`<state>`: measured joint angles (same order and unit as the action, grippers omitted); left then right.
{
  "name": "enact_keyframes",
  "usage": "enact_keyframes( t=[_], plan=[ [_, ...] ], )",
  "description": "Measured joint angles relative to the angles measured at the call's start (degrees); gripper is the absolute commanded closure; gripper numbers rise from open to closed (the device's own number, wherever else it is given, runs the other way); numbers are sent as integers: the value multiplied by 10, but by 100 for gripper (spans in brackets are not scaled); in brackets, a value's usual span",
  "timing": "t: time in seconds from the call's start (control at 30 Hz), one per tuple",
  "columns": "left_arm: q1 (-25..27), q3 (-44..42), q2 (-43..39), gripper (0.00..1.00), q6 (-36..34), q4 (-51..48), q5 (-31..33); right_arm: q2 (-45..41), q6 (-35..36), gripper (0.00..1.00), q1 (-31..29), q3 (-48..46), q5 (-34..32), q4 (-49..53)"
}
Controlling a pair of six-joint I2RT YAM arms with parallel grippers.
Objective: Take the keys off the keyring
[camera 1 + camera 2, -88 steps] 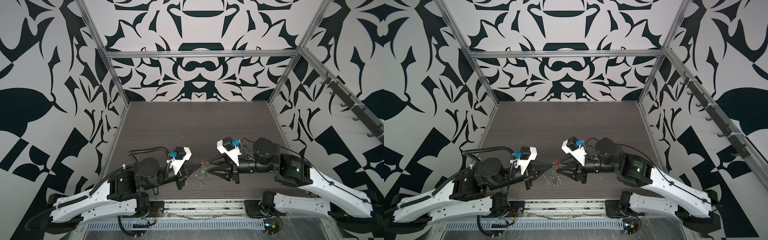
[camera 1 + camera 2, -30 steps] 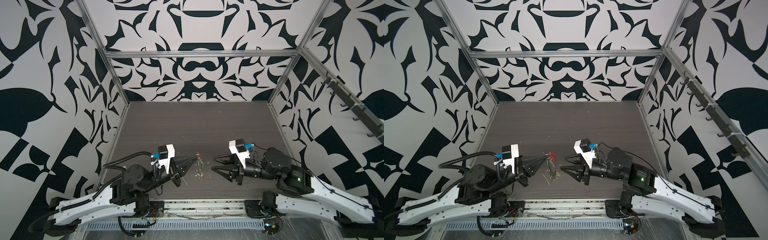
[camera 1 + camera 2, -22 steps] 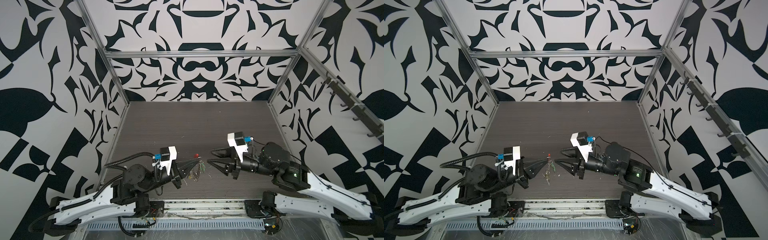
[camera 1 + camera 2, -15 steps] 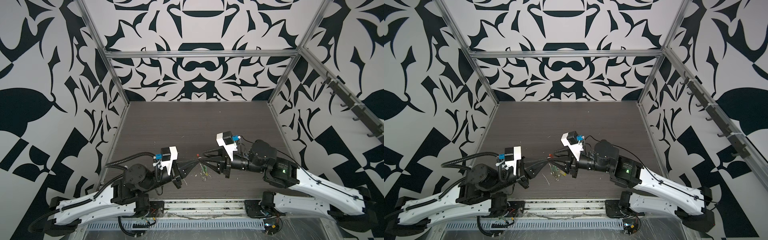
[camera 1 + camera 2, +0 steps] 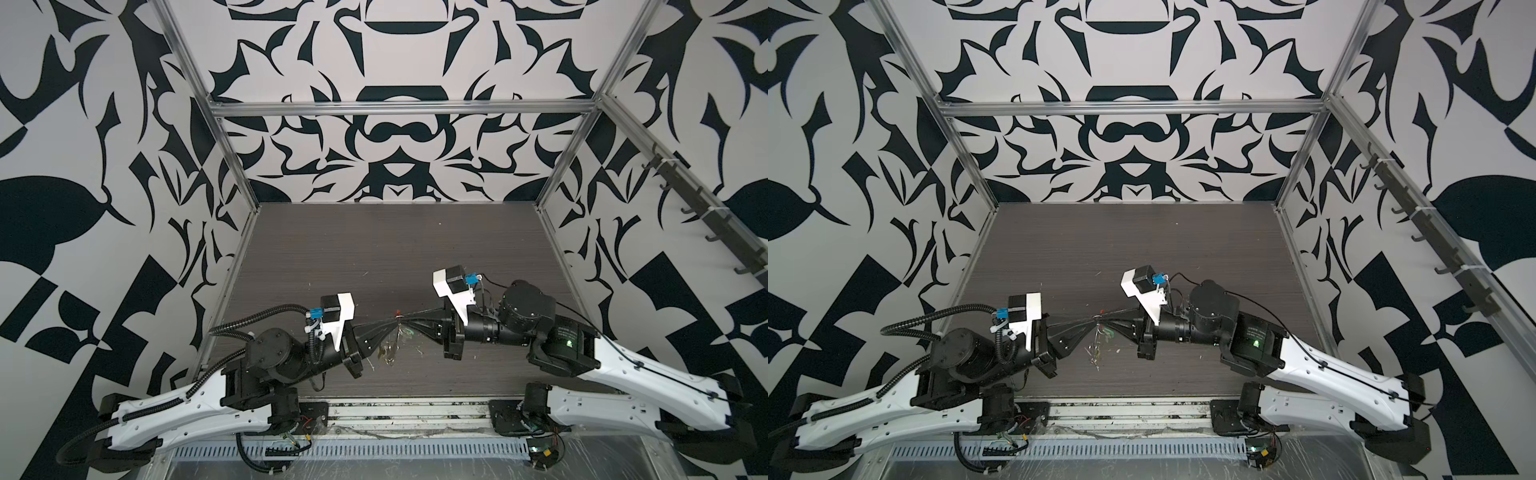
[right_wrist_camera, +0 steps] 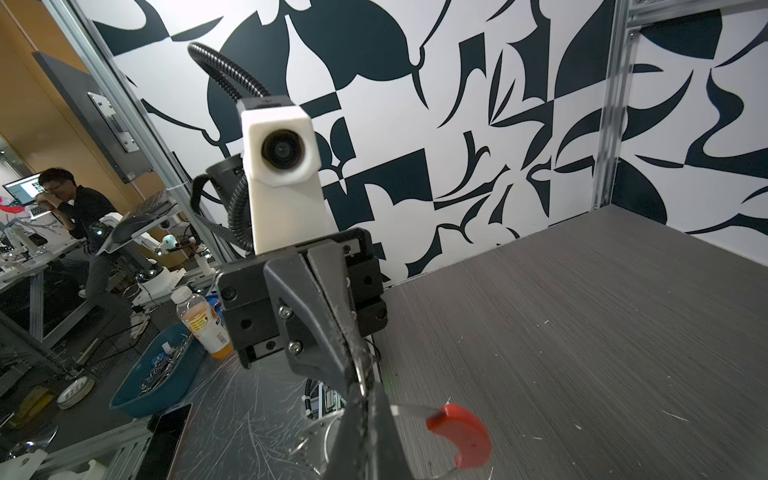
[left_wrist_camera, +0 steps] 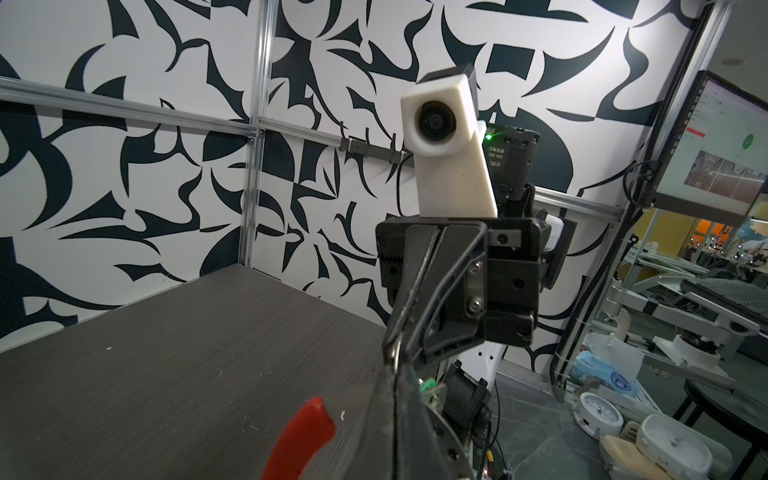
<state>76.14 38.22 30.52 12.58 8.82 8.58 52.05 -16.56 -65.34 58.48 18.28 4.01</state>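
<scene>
2 hands meet tip to tip above the near middle of the tabletop, with the keyring caught between them. The left hand reaches in from the left and the right hand from the right. They lie along 1 line across the tabletop, so neither is nearer the ring than the other.

Both hands have their jaws pressed fully together. The left hand pinches the keyring's thin wire. In the right wrist view the grey wire runs out from between the right hand's fingers to the red sleeve, so it appears to grip the same wire right beside the left tips.

The sleeve pokes up just behind the meeting point. The keys hang straight below it, with the green tag on the right hand's side. They do not touch the tabletop. Judging by this, the coming move turns on working a key along the wire between the 2 pinches.
</scene>
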Motion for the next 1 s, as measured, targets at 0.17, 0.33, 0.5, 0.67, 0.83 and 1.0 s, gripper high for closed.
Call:
enact_keyframes(
  t=[0.17, 0.33, 0.5, 0.67, 0.83, 1.0],
  plan=[
    [0, 9, -22, 64, -2, -57, 24, -2, 15, 100, 0, 42, -9, 90],
    [0, 73, -14, 64, -6, -137, 30, 13, 45, 100, 1, 110, -3, 186],
    [0, 133, 37, 63, -6, -202, 9, 53, 80, 100, 4, 172, 18, 275],
    [0, 152, 71, 64, -6, -255, -26, 91, 106, 100, 4, 217, 37, 349],
    [0, 158, 84, 69, -4, -285, -50, 107, 119, 100, 4, 238, 45, 387],
    [0, 164, 90, 74, -5, -291, -62, 116, 127, 100, 4, 250, 51, 405]
  ],
)
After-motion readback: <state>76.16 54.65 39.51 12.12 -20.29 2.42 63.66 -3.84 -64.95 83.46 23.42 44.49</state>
